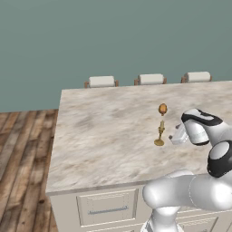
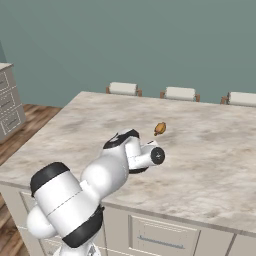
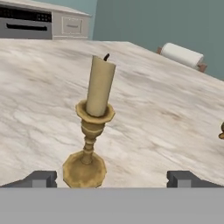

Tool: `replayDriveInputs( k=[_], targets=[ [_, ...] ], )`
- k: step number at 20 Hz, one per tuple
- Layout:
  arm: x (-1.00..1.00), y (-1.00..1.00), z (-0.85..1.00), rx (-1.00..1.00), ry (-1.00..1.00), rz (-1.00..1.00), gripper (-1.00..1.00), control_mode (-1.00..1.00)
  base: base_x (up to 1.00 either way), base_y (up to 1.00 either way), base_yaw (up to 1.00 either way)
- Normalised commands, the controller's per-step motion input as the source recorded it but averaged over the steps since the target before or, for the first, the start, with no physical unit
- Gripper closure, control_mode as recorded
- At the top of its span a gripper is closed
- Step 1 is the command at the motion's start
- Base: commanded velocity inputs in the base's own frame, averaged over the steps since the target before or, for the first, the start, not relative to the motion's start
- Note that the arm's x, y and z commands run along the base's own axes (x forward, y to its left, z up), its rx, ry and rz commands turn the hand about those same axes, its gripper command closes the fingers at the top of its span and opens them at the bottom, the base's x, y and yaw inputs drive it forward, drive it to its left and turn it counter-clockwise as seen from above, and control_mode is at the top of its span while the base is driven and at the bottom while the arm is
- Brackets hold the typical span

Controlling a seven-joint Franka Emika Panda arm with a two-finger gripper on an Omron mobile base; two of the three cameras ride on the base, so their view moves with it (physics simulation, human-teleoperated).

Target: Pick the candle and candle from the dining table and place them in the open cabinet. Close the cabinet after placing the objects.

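A slim tan taper candle [image 3: 99, 85] stands upright on a brass holder [image 3: 85, 166] on the dining table [image 1: 99, 136]. In the left base view this candle [image 1: 159, 134] is just left of my gripper [image 1: 172, 137], which points sideways at it, low over the marble-look top. In the hand view my gripper [image 3: 113, 179] is open. Its dark fingertips [image 3: 41, 178] stand wide on either side, with the holder's base nearer the left one and nothing between them touched. The cabinet is in view.
A small brown oval thing [image 1: 162, 108] lies on the table beyond the candle, also seen as the brown oval thing [image 2: 160, 128]. White-cushioned chairs [image 1: 151, 79] line the far edge. Cream drawer fronts [image 1: 108, 207] face me. A cream drawer unit [image 2: 9, 102] stands far left.
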Motion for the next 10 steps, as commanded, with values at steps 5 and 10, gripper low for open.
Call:
replayDriveInputs(
  k=[5,10],
  targets=[
    [0.06,-0.15,0.0,0.0,0.0,-0.02,-1.0,-1.0,0.0,0.0,0.0],
    [-0.07,-0.04,0.0,0.0,-0.01,-0.01,-1.0,-1.0,0.0,0.0,0.0]
  ],
)
